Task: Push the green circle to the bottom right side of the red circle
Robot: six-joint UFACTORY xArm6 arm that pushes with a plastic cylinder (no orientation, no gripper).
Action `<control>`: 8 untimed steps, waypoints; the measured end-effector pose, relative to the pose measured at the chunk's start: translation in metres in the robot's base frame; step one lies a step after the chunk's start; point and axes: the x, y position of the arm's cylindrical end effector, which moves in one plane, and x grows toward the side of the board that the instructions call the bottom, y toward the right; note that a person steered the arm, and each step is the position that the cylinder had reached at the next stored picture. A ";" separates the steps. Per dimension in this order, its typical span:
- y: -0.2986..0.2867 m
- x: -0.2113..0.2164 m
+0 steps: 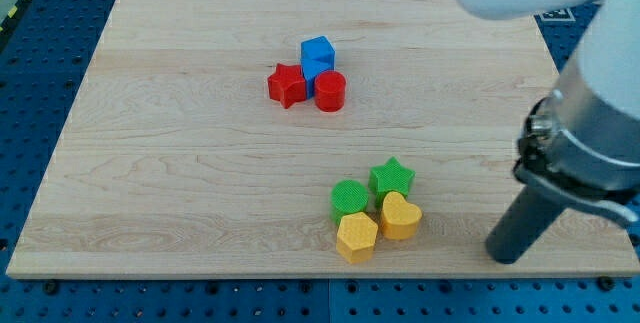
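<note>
Gripper: none on this rig, so nothing to be apart or together; just a dark rod whose end, my tip (507, 257), rests on the worktop (180, 193) near the view's bottom right, touching no block. Green circle (349, 198) lies to the tip's left and slightly up, w/ the yellow heart (401, 216) and green star (392, 176) between them. Red circle (330, 92) sits well apart, up and a bit left of the green one, so I judge the push must drive upward from below.
</note>
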 end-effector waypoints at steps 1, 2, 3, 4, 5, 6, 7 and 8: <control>-0.037 0.001; -0.052 0.001; -0.089 0.001; -0.130 0.000; -0.151 -0.011; -0.141 -0.023; -0.126 -0.038; -0.116 -0.053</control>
